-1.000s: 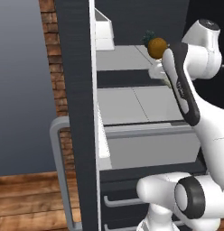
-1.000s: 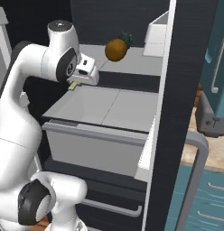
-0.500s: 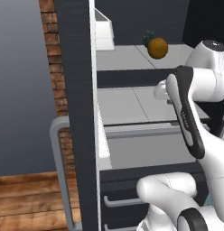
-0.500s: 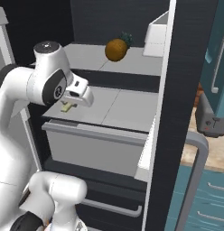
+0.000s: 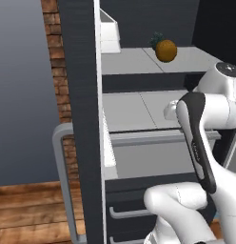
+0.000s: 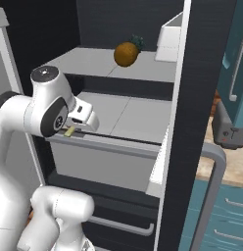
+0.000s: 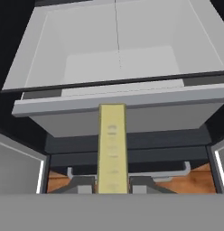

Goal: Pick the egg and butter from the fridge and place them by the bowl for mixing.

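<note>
My gripper (image 7: 112,184) is shut on the butter (image 7: 112,146), a thin pale-yellow stick that juts forward between the dark fingertips (image 7: 80,182). In the right base view the butter (image 6: 69,131) pokes out under the hand at the front edge of the fridge's (image 6: 94,29) lower shelf, above the grey drawer (image 6: 104,162). The hand view looks down past the stick at that shut drawer (image 7: 118,67). The egg and the bowl are out of view.
An orange round fruit with a leafy top (image 5: 166,50) (image 6: 126,53) rests on the upper shelf. The open black fridge door (image 5: 82,119) (image 6: 197,122) carries a white bin (image 5: 109,31). Teal cabinets (image 6: 226,215) and a counter appliance (image 6: 230,132) stand at the right.
The arm has dropped from the upper shelf's height and drawn back toward the fridge's front edge, carrying the butter down to the drawer's level. The fruit has not moved.
</note>
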